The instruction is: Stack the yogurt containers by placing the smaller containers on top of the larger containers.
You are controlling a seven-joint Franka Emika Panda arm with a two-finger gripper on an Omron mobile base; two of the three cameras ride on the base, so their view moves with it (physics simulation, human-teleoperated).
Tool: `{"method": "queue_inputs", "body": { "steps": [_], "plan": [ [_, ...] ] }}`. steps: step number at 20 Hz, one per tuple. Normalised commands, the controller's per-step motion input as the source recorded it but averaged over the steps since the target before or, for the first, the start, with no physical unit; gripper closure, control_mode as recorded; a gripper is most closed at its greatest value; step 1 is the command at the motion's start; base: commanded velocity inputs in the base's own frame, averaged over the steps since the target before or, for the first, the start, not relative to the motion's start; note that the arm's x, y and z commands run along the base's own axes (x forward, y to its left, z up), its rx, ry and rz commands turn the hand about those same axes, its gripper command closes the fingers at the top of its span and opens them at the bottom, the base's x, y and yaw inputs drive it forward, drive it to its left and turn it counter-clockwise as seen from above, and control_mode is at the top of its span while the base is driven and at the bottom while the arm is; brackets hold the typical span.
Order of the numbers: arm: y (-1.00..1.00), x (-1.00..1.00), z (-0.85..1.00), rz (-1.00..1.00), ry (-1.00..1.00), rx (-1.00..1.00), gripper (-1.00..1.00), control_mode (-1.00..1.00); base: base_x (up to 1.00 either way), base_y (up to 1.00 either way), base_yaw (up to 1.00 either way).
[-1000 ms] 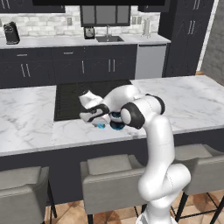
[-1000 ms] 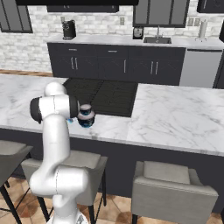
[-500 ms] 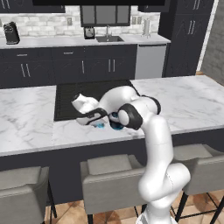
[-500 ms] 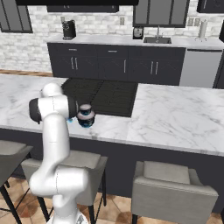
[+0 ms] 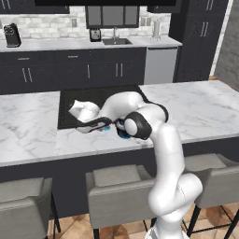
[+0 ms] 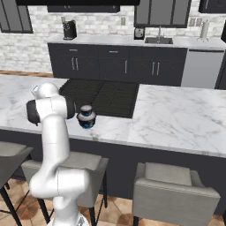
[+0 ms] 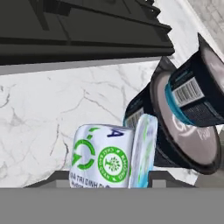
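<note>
In the hand view the tiny light-blue cup (image 7: 105,162), white-sided with green logos, sits between my gripper's (image 7: 111,178) fingertips and is just clear of the stack beside it. The gripper is shut on this cup, a finger against each side. Right next to it stands the widest dark cup (image 7: 175,135) with its pale top, and the lesser dark cup (image 7: 194,94) rests on that top. From the right base view the stack (image 6: 86,117) stands on the marble island, beside my arm. In the left base view my gripper (image 5: 99,125) reaches low over the counter, with the light-blue cup (image 5: 108,127) at its tips.
A black cooktop (image 5: 93,98) lies just behind the cups, also seen in the right base view as the cooktop (image 6: 101,93). The marble island (image 6: 176,114) stretches to both sides. Grey stools (image 5: 116,186) stand below its front edge.
My hand has shifted slightly left and lower over the counter, and the jaws have narrowed. The stacked dark cups have not moved.
</note>
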Motion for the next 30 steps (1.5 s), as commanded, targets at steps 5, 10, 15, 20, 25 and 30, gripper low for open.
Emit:
{"method": "queue_inputs", "body": {
  "steps": [5,10,15,20,25,30],
  "plan": [
    [0.0,-0.21,0.44,0.12,0.0,-0.11,1.0,-1.0,0.0,0.0,0.0],
    [-0.01,-0.42,0.28,0.14,0.0,-0.04,1.0,-1.0,0.0,0.0,0.0],
    [-0.15,-0.46,0.38,0.14,0.0,0.0,1.0,-1.0,0.0,0.0,0.0],
    [-0.41,-0.29,0.47,0.15,0.0,0.0,1.0,-1.0,0.0,0.0,0.0],
    [-0.49,-0.19,0.38,0.14,0.0,0.0,1.0,-1.0,0.0,0.0,0.0],
    [-0.27,-0.01,0.43,0.13,0.08,0.0,1.0,-1.0,0.0,0.0,0.0]
  ]
}}
